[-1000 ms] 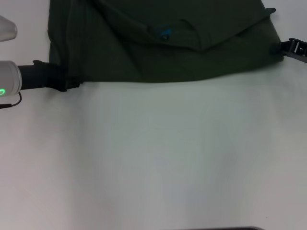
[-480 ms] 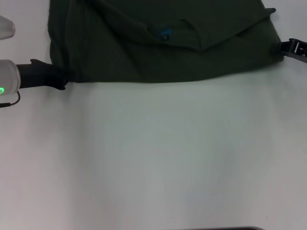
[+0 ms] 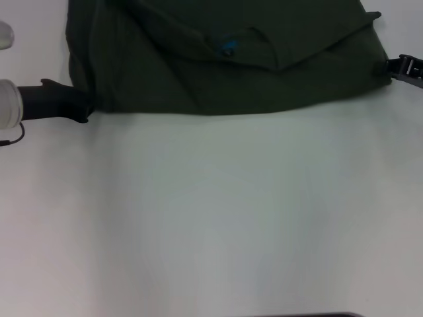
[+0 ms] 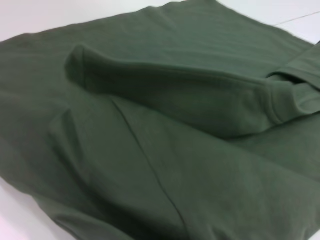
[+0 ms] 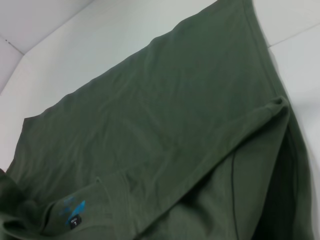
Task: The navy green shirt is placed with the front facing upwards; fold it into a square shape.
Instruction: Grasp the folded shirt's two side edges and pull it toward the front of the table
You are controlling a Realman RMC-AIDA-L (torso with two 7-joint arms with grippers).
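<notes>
**Q:** State the position and condition of each gripper.

**A:** The left gripper (image 3: 78, 109) sits at the shirt's near left corner. One second earlier it overlapped the hem; it has since backed off, and its tip now meets the edge. Finger condition cannot be determined. The right gripper (image 3: 396, 67) rests at the shirt's right edge; its finger condition likewise cannot be determined.

**Q:** What does that change indicate?

**A:** Only that the left gripper has moved; whether the left corner has been grasped cannot be determined. The shirt (image 3: 225, 59) lies at the far side of the white table (image 3: 218, 211), doubled over, with layered flaps visible. Its outline remains wider than square, so further folding appears necessary.

**Q:** Any legible markings?

**A:** The neck label (image 5: 73, 214), inside the shirt's collar, is blue above black. The black part carries what reads as the size letter "L". No chest print is exposed.
</notes>
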